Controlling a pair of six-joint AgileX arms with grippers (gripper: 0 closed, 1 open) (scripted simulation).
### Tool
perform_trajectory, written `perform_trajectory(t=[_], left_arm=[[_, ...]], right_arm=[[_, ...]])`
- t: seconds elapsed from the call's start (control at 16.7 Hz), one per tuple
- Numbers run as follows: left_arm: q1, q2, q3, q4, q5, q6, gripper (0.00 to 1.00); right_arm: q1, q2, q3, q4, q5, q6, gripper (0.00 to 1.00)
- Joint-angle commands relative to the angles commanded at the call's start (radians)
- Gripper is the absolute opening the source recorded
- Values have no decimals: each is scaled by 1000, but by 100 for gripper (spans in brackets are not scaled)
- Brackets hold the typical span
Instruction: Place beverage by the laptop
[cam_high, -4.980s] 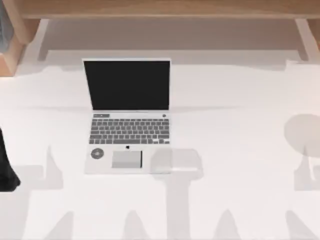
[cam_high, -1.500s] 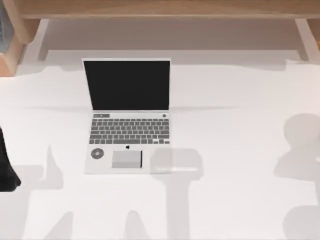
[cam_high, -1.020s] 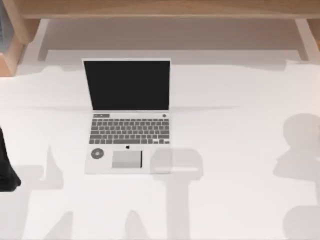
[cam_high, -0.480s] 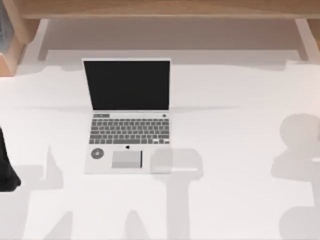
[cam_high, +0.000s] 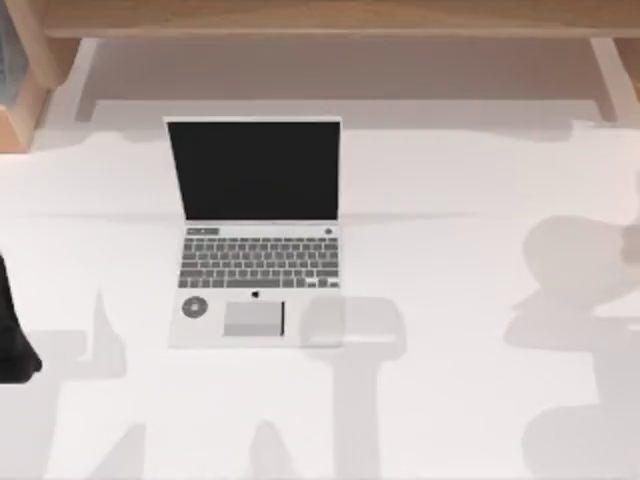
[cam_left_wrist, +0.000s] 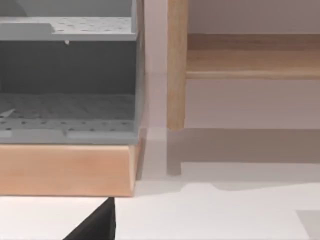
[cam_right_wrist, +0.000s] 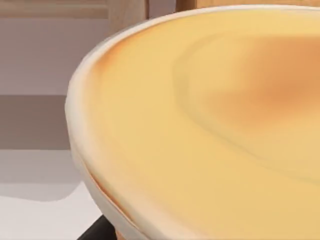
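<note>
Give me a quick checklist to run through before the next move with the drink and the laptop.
1. Laptop open, flat on the table: ok.
2. Free table to the laptop's right for setting down: ok.
3. Beverage close before the right wrist camera: ok.
4. Right gripper's hold on the beverage: cannot tell.
5. Beverage set by the laptop: not ok, not yet there.
6. Left arm parked at the table's left edge, clear of the laptop: ok.

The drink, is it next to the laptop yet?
Not yet. The laptop sits open on the table with nothing beside it. The drink looms right up against the right wrist camera, so it looks picked up. Carrying it over and setting it down is left.
</note>
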Motion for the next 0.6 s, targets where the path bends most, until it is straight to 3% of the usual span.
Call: perform_trajectory(t=[0.24, 0.6], left_arm=[[0, 0, 0, 0, 0, 0, 100], [0, 0, 0, 0, 0, 0, 100]], right_arm=[[175, -3, 85, -29, 177, 67, 0], [563, 16, 218, -189, 566, 195, 0]])
